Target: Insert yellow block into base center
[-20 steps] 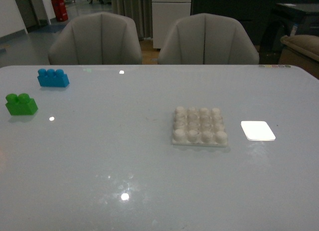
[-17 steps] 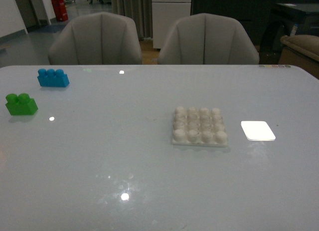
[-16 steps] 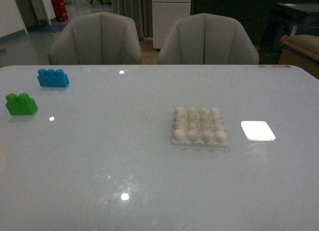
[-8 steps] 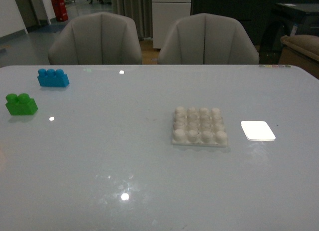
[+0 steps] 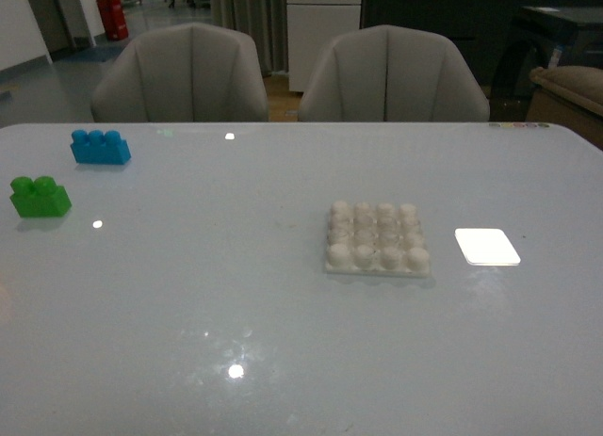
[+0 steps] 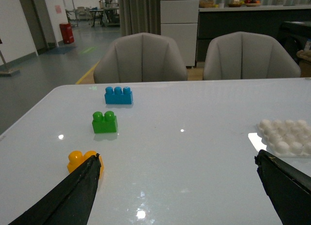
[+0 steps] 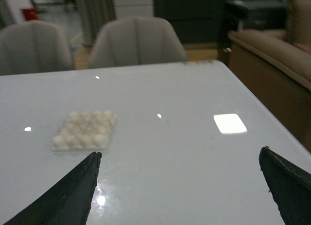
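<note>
Step in hand, by my reading: reach for and grip the yellow block point(image 6: 78, 160); nothing is held yet.

Left claw point(image 6: 177, 159): fingers spread wide, empty, low over the table point(image 5: 236, 295). Right claw point(image 7: 181, 152): also spread wide, empty.

How to do it well (judgement):
- Centre first. The block is not in the middle of the gap, so shift the left claw sideways until the block lies between the fingers, then lower.
- Close on the flat side walls, below the two studs, with the fingers square to the walls.
- The tabletop is glossy. If one finger touches first, the brick will likely skid or turn, so both should meet it together.
- Keep the brick level and its underside free, so it can seat on the studs later.

Position relative to the left claw, near to far:
- Yellow block: at the tip of one finger, the one on the side away from the base point(image 6: 285, 136), and partly hidden behind that finger. I cannot tell whether they touch.
- Green brick point(image 6: 105, 123): beyond the yellow one, apart from it.
- Blue brick point(image 6: 118, 95): farther out again.
- Base: off by the other finger's side, well apart from the block, all studs bare.

The front view does not clearly show the yellow block.
</note>
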